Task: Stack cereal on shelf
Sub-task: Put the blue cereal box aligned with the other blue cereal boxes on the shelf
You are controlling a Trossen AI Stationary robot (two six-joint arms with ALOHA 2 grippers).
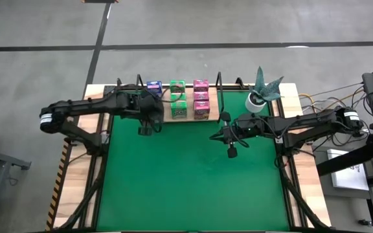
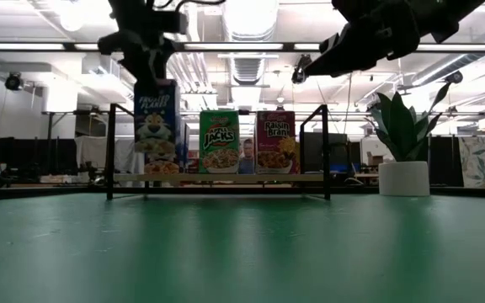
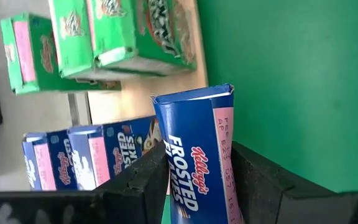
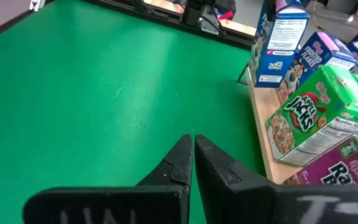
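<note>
The shelf (image 2: 226,178) stands at the far edge of the green mat. On its board stand two blue cereal boxes (image 3: 73,155), green boxes (image 1: 177,97) and pink boxes (image 1: 201,100). My left gripper (image 1: 149,113) is over the shelf's left part, shut on a third blue box (image 2: 157,126). That box is upright at the board's near left edge. My right gripper (image 1: 212,136) hovers shut above the mat, just near of the shelf's right end, touching nothing. My left gripper pinches the blue box between its two fingers (image 3: 142,180) at its upper end (image 2: 154,84), coming from above and pointing down. The box stays upright below the fingers, its bottom a little above the board.
A potted plant (image 1: 261,94) in a white pot stands right of the shelf at the mat's far right corner. Black rod uprights (image 2: 325,151) frame the shelf's ends. The green mat (image 1: 193,181) spreads bare on the near side of both arms.
</note>
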